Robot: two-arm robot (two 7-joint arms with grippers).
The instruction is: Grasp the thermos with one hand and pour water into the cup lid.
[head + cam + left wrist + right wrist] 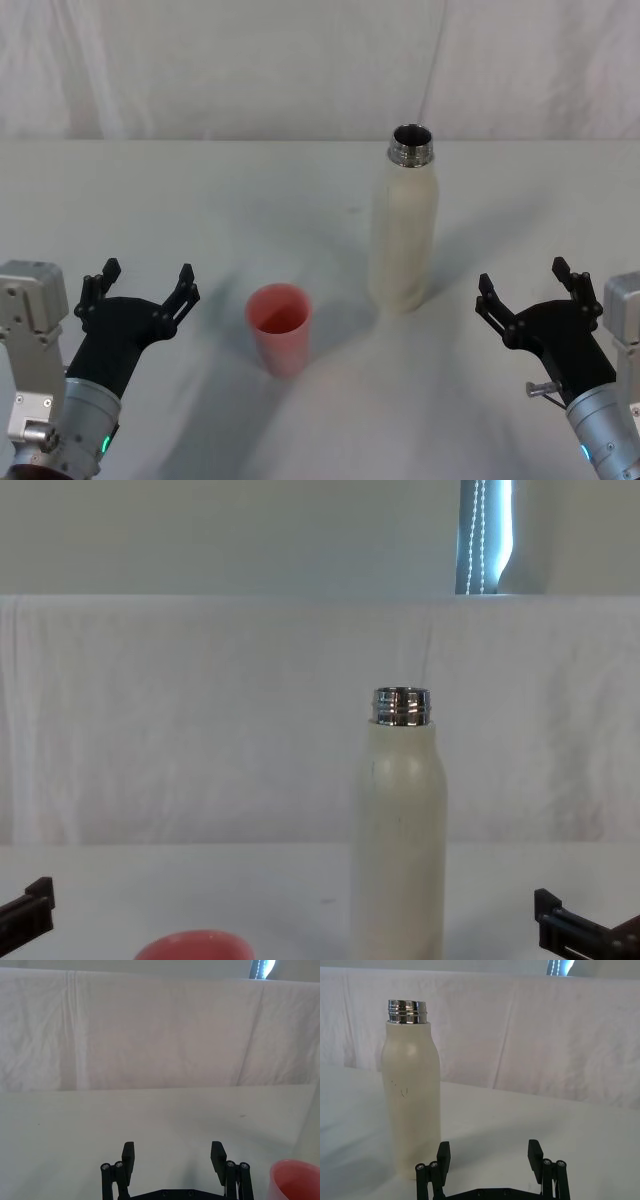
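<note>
— Thermos position?
— Tall cream-white thermos [404, 230] with open steel neck stands upright on the white table [200, 200], the squat pink-red cup lid [279, 327] near its left.
— Grippers?
— Left gripper [141, 281] and right gripper [525, 282] both spread wide, holding nothing, well apart from both.

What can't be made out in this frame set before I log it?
- Water level in the thermos: the head view shows a dark open neck, contents unreadable.
- Thermos base: cut off by the chest view's lower edge, and partly behind the right hand in its wrist view.
- Cup lid: just a rim sliver at the edge of the chest and left wrist views.
- Left hand: only a fingertip at the chest view's edge.
</note>
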